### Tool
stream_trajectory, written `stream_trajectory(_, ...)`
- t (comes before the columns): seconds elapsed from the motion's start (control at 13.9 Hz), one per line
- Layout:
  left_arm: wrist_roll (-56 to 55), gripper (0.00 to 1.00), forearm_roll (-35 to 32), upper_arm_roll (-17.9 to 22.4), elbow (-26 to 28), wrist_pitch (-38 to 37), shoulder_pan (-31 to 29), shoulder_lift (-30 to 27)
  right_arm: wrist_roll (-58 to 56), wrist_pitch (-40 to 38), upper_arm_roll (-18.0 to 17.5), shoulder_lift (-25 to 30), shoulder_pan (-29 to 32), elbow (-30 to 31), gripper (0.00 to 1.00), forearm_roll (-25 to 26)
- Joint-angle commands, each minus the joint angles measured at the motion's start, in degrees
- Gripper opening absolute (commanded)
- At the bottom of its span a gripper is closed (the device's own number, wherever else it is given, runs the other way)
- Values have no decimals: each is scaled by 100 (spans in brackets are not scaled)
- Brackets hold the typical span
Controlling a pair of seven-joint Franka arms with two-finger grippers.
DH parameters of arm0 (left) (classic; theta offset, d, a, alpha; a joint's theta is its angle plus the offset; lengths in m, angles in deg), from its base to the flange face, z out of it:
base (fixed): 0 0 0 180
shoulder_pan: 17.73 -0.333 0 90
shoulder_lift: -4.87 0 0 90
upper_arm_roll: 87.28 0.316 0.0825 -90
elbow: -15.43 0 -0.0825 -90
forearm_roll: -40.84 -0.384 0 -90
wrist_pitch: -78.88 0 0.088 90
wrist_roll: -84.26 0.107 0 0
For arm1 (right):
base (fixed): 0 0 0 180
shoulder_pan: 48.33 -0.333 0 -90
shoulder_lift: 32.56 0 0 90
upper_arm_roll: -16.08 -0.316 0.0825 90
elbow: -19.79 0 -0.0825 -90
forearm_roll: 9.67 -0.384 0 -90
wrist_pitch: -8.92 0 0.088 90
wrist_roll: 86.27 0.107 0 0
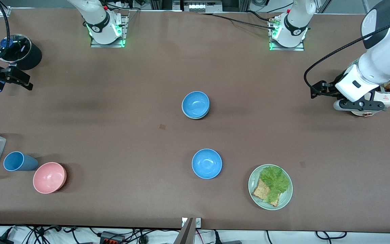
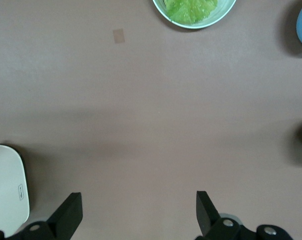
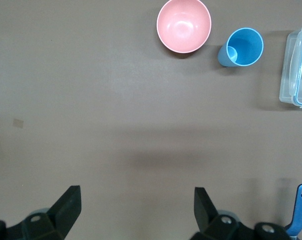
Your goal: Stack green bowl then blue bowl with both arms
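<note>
Stack status: we read the clock face on the front view, centred on the stack at mid-bench. The blue bowl sits nested inside the green bowl. Only a thin pale rim of the green bowl shows under it, so we judge both placements done.

A second blue bowl lies at six o'clock, nearer the front camera and apart from the stack. We take it for a spare, since it is not part of the nest.

The left claw hangs over bare bench at three o'clock, toward the left arm's end. Its fingers are spread wide and hold nothing. The right claw hangs at nine o'clock over the right arm's end, likewise released and empty. We judge that both arms wait well off the stack so that neither can knock it.

Other items, none touching the stack:
- a plate of lettuce and bread between four and five o'clock;
- a pink bowl and a blue cup at eight o'clock.
</note>
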Motion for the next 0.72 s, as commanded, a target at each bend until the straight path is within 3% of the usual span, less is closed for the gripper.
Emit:
stream_trajectory(0.0,-80,100,88,65,-433,-338,47,231,-81,-5,-39,48,43,-7,100,30)
stream_trajectory(0.65,-27,100,79,65,-565,-118,21,336,-11,-23,-39,39,52,2,100,12)
